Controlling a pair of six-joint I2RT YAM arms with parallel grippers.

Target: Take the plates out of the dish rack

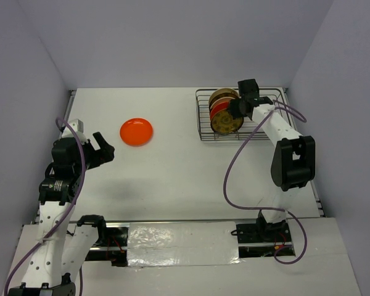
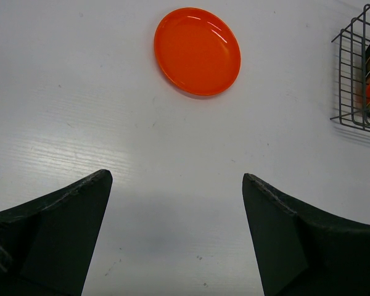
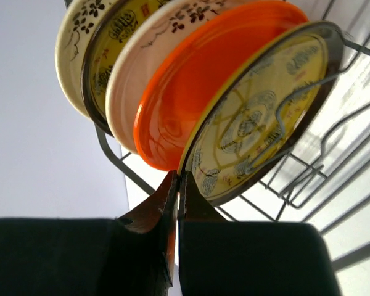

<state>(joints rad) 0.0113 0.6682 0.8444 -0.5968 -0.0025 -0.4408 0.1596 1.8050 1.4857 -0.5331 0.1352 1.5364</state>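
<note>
The dish rack (image 1: 203,126) stands at the back right with several plates upright in it. In the right wrist view the front one is a dark brown plate with yellow pattern (image 3: 259,117). Behind it are an orange plate (image 3: 191,98), a cream plate (image 3: 135,74) and two more. My right gripper (image 3: 178,176) is shut on the upper rim of the front brown plate; it also shows in the top view (image 1: 239,110). A separate orange plate (image 1: 136,131) lies flat on the table. My left gripper (image 1: 105,148) is open and empty, short of that plate (image 2: 197,50).
The rack's wire wall (image 3: 296,179) and dividers run close around the held plate. The rack's corner (image 2: 354,74) shows at the right edge of the left wrist view. White walls enclose the table on three sides. A cable loops from the right arm (image 1: 231,172).
</note>
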